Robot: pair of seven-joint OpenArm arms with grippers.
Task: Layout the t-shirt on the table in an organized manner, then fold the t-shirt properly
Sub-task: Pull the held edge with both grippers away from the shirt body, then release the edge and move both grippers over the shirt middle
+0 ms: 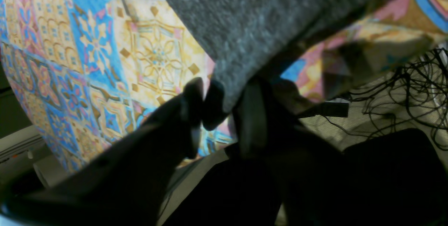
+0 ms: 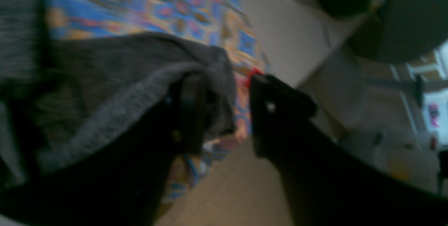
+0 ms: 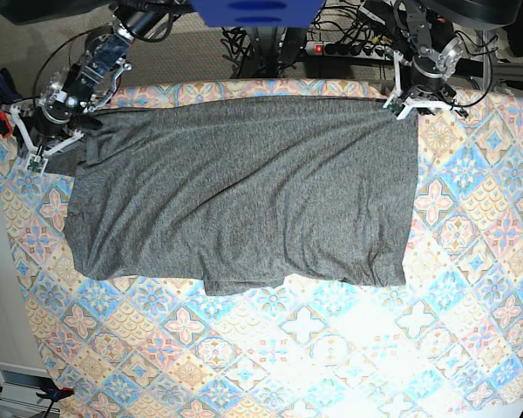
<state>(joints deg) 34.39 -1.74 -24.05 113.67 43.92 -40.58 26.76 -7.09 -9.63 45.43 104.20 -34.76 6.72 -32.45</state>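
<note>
The t-shirt [image 3: 244, 196] lies spread across the bench [image 3: 331, 348], unfolded; both hands, left hand [image 1: 218, 108] and right hand [image 2: 224, 114], stand parted at its far corners.

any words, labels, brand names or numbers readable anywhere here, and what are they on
None can be read.
t-shirt: plain grey knit, no print or tag showing.
table: the cloth carries only floral tile patterns, no lettering.
Both wrist views are too blurred to show any markings on the grippers.
</note>
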